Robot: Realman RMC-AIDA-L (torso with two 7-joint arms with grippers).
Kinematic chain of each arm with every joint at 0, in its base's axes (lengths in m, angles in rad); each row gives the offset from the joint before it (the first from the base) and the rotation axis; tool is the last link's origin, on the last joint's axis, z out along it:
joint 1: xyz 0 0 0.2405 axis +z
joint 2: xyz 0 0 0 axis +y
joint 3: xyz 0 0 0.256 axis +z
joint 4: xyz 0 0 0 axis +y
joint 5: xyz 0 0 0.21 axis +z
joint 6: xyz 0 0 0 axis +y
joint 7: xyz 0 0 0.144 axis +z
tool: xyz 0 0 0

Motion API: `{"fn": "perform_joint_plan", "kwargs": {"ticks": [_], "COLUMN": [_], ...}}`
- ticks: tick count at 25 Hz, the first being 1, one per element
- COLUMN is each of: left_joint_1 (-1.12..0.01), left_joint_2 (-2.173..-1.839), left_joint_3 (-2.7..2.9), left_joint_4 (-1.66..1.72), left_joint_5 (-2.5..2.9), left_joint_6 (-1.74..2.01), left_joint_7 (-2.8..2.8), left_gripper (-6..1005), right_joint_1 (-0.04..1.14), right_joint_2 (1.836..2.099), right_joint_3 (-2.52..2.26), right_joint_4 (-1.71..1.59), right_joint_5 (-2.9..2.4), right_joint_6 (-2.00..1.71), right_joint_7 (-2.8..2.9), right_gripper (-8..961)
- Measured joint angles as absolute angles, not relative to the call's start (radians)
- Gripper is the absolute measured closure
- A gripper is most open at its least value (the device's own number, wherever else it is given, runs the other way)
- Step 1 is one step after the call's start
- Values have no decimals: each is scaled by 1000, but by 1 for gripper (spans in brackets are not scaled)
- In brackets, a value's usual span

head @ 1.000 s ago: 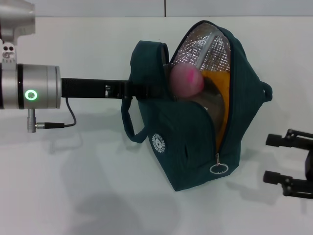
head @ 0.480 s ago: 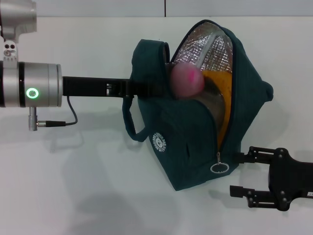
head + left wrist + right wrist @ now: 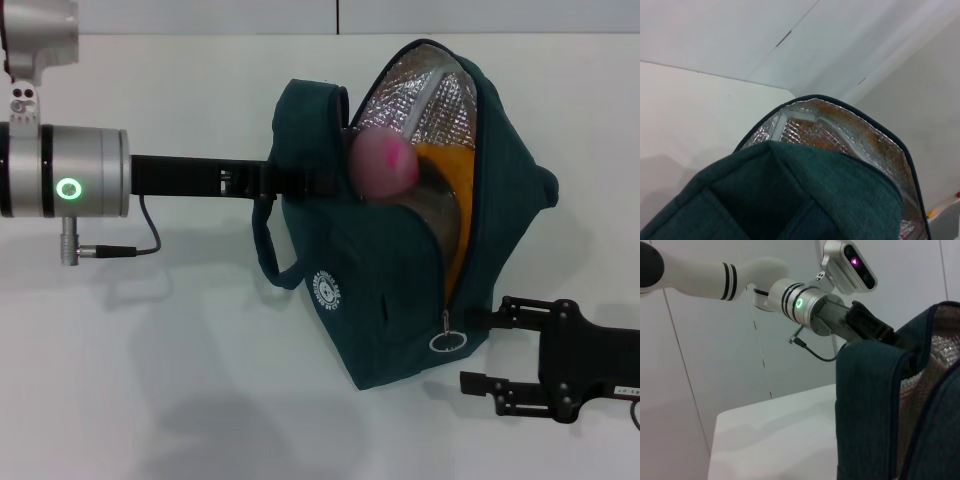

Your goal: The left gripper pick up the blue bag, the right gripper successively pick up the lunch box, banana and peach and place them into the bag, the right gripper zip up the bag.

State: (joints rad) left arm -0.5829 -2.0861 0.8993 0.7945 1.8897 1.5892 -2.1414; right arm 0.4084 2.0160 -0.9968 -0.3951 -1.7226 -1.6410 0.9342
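Resting on the table, the blue bag (image 3: 400,270) is pinched at its upper edge by the left gripper (image 3: 305,180) — mouth unzipped, the peach (image 3: 382,165) and the banana (image 3: 450,215) showing against the foil lining. The right gripper (image 3: 478,350), fingers spread, sits just beside the metal ring zip pull (image 3: 447,342).

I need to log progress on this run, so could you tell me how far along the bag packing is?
Packing looks nearly complete: the peach and banana sit inside the blue bag, which the left gripper holds up by its edge. The lunch box is not clearly visible. In hand: the right gripper, open, is beside the zip pull. Left: zipping the bag, whose opening still gapes.
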Motion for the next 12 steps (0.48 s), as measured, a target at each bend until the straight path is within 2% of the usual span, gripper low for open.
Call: {"fn": "perform_joint_plan", "kwargs": {"ticks": [12], "left_joint_1": [-581], "left_joint_2": [-2086], "left_joint_3": [899], "left_joint_4": [795], "left_joint_5": [1890], "left_joint_6": [1589], "left_joint_7": [-2141], "left_gripper": [921], "right_joint_1": [452], "right_joint_2": [2023], "right_joint_3": [-1012], "right_joint_4": [-332], "right_joint_5": [-1729], "right_joint_6": [-1625], "right_joint_7": [926], "right_gripper": [261]}}
